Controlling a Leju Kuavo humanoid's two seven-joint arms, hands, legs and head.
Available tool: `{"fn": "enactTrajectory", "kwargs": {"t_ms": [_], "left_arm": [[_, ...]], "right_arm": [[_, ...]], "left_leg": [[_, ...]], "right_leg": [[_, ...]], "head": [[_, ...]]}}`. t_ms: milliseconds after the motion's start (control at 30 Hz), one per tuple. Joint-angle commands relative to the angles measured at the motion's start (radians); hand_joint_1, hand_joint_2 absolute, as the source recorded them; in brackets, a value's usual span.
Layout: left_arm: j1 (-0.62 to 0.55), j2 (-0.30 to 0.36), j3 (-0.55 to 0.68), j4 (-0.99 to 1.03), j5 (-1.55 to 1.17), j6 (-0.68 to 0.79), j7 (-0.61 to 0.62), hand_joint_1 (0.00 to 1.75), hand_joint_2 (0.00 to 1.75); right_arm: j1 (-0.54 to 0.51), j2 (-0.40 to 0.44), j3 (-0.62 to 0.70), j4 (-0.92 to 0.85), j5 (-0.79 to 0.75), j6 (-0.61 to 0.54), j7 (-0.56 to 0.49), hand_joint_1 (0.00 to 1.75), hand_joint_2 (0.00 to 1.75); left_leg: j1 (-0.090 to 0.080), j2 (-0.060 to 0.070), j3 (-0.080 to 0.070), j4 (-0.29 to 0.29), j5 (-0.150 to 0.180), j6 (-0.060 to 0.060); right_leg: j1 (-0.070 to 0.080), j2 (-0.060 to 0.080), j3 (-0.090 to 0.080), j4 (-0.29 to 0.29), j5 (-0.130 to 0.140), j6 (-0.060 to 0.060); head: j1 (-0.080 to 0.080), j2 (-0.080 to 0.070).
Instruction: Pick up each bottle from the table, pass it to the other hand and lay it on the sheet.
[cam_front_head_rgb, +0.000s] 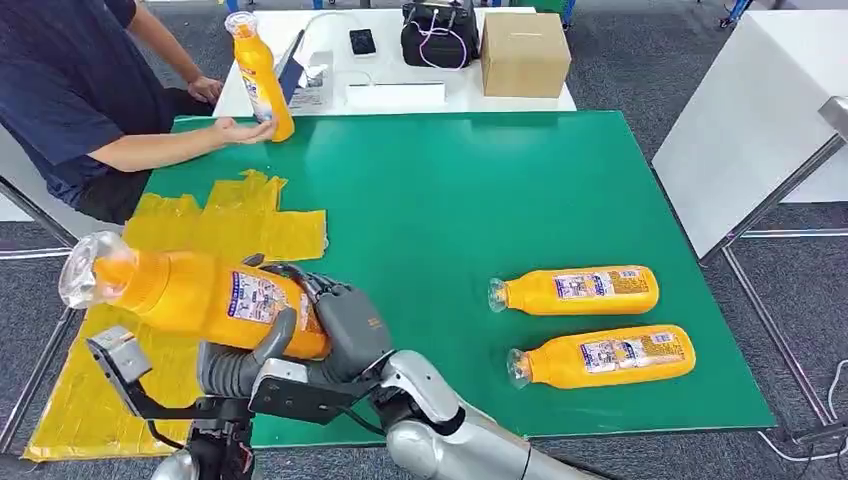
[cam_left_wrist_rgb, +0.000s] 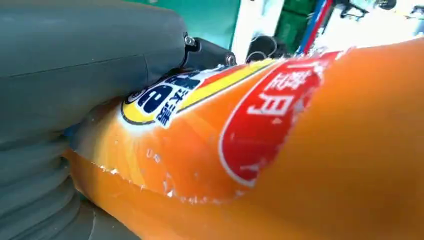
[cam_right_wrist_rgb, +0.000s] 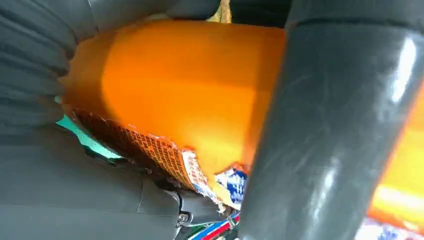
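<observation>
Handover step, seen from the head and both wrists. We found the held bottle (cam_front_head_rgb: 200, 295) carried on its side above the near right edge of the sheet (cam_front_head_rgb: 90, 400), its clear cap pointing out over the sheet's left side. The right hand (cam_front_head_rgb: 345, 320) was clenched round the bottle's base, dark fingers wrapped over the top. The left hand (cam_front_head_rgb: 240, 365) grasped it from beneath, thumb pressed up against the label; the left wrist view showed the bottle tight against the grey palm.

We judged the pass between hands to be at its midpoint, with both hands on one bottle. The next move, in our reading, called for the right hand to let go once the left hand's hold was sure, and for the left hand then to lower the bottle flat onto the sheet.

Two lying bottles (cam_front_head_rgb: 575, 290) (cam_front_head_rgb: 605, 357) waited on the green mat (cam_front_head_rgb: 450, 200), well apart from the sheet on its right. Beyond the sheet's far edge a person's hand (cam_front_head_rgb: 235, 130) touched an upright bottle (cam_front_head_rgb: 262, 80).
</observation>
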Motion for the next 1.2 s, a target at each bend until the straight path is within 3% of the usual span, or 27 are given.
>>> {"fn": "enactTrajectory", "kwargs": {"t_ms": [33, 167, 233, 333, 500, 700, 733, 767, 967, 1200], "left_arm": [[-0.023, -0.016, 0.176, -0.096, -0.569, -0.04, 0.058, 1.75, 1.75], [0.024, -0.087, 0.353, -0.108, -1.174, -0.036, 0.104, 1.75, 1.75], [0.082, -0.064, 0.417, -0.072, -1.551, -0.092, 0.227, 1.75, 1.75], [0.128, -0.043, 0.492, 0.023, -1.582, -0.064, 0.2, 1.75, 1.75], [0.171, 0.012, 0.514, 0.124, -1.721, -0.106, 0.233, 1.75, 1.75], [0.175, 0.122, 0.397, 0.221, -1.79, -0.203, 0.289, 1.75, 1.75], [0.179, 0.15, 0.365, 0.229, -1.767, -0.268, 0.331, 1.75, 1.75], [0.174, 0.164, 0.345, 0.223, -1.76, -0.268, 0.336, 0.05, 1.75], [0.197, 0.223, 0.302, 0.2, -1.635, -0.295, 0.366, 0.0, 1.75], [0.198, 0.229, 0.299, 0.191, -1.628, -0.295, 0.37, 0.0, 1.75]], "right_arm": [[0.104, -0.182, -0.262, -0.013, 0.182, 0.075, -0.005, 0.0, 0.0], [0.275, -0.224, -0.463, -0.23, 0.284, 0.117, -0.038, 0.0, 0.0], [0.399, -0.254, -0.57, -0.44, 0.274, 0.139, -0.068, 0.0, 0.0], [0.495, -0.257, -0.665, -0.637, 0.281, 0.217, -0.09, 0.0, 0.0], [0.529, -0.274, -0.711, -0.734, 0.312, 0.227, -0.109, 0.0, 0.0], [0.527, -0.316, -0.737, -0.766, 0.348, 0.238, -0.088, 0.0, 0.0], [0.523, -0.339, -0.735, -0.781, 0.357, 0.239, -0.075, 0.0, 1.75], [0.524, -0.347, -0.739, -0.799, 0.354, 0.245, -0.063, 0.0, 1.75], [0.586, -0.432, -0.807, -0.835, 0.373, 0.253, -0.037, 0.0, 1.75], [0.594, -0.432, -0.815, -0.831, 0.372, 0.249, -0.042, 0.0, 1.75]], "left_leg": [[0.001, -0.006, 0.003, -0.001, 0.001, 0.0], [0.0, -0.008, 0.002, -0.001, 0.0, 0.0], [0.0, -0.006, 0.004, 0.0, -0.002, 0.0], [-0.001, -0.008, 0.005, -0.001, -0.003, -0.001], [-0.002, -0.004, 0.003, -0.001, -0.003, -0.001], [-0.001, -0.002, 0.006, -0.001, -0.004, -0.001], [-0.001, -0.002, 0.003, 0.0, -0.003, -0.001], [-0.001, -0.003, 0.003, -0.001, -0.003, -0.001], [-0.001, -0.003, 0.001, -0.001, -0.002, 0.0], [-0.001, -0.001, 0.002, -0.001, -0.003, -0.001]], "right_leg": [[0.001, -0.006, 0.006, -0.003, -0.001, 0.0], [0.0, -0.006, 0.006, -0.002, -0.001, 0.001], [0.0, -0.004, 0.008, -0.002, -0.002, 0.0], [-0.001, -0.007, 0.009, -0.002, -0.004, 0.0], [-0.002, -0.002, 0.004, -0.001, -0.003, 0.0], [0.0, -0.002, 0.007, -0.002, -0.003, -0.001], [0.0, -0.002, 0.004, -0.001, -0.002, 0.0], [0.0, -0.003, 0.005, -0.002, -0.002, 0.0], [-0.001, -0.004, 0.002, -0.001, -0.002, 0.0], [-0.001, -0.001, 0.003, -0.001, -0.001, 0.0]], "head": [[0.0, 0.0], [0.0, 0.0], [0.0, 0.0], [0.001, 0.0], [0.0, 0.0], [0.0, 0.0], [0.0, 0.0], [0.0, 0.0], [0.0, 0.0], [0.0, 0.0]]}}
